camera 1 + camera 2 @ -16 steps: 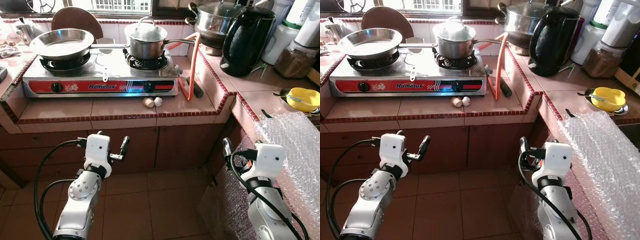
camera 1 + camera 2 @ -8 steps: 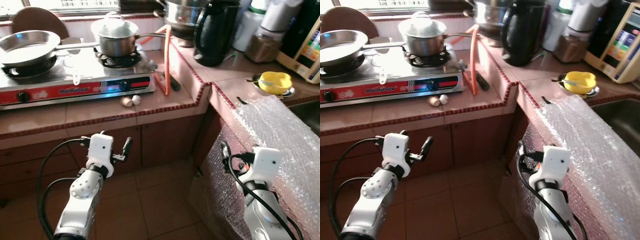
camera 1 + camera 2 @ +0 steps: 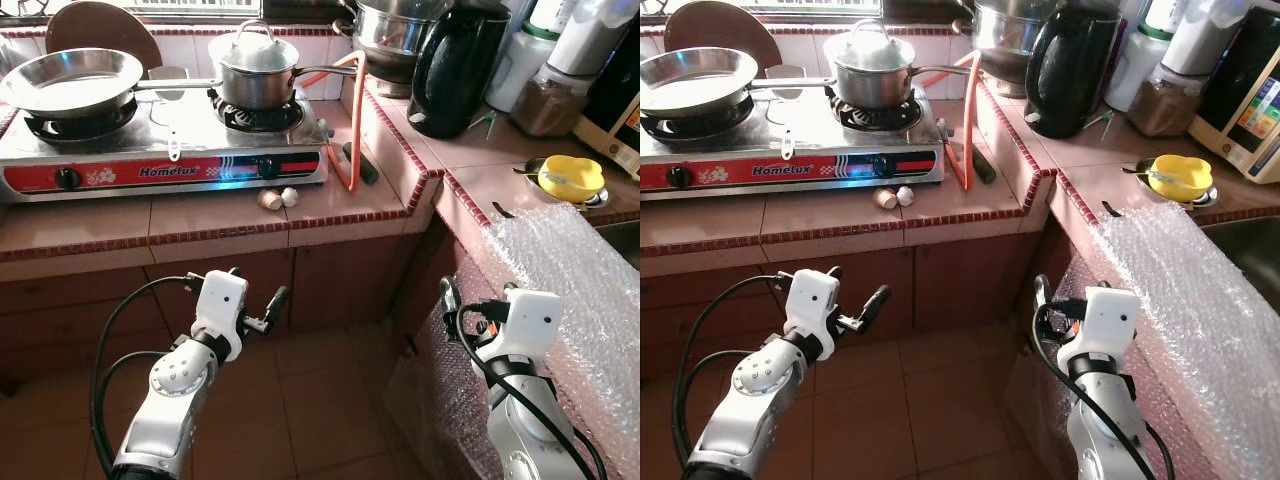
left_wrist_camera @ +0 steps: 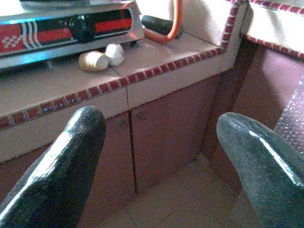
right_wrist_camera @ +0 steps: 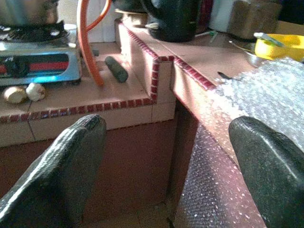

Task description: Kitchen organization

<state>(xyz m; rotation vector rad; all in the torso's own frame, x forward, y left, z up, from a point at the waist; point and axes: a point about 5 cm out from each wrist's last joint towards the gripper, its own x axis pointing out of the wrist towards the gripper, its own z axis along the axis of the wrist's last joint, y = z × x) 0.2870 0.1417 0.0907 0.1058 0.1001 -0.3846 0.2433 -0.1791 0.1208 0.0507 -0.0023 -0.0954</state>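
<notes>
— Countertop (image 3: 220, 215), head view: what is listed?
— Stove (image 3: 160, 165) at 11 o'clock, kettle (image 3: 455, 70) at 1 o'clock; both arms held low.

— Wrist views?
— Left gripper (image 4: 159, 156) spread wide; right gripper (image 5: 166, 161) spread wide beside bubble wrap (image 5: 256, 95).

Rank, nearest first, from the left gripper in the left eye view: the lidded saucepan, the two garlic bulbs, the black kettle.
From the left gripper, held low before the cabinets:
1. Two garlic bulbs, on the counter's front edge just above the gripper.
2. Lidded saucepan, farther back on the stove's right burner.
3. Black kettle, back and far to the right on the raised corner counter.
</notes>
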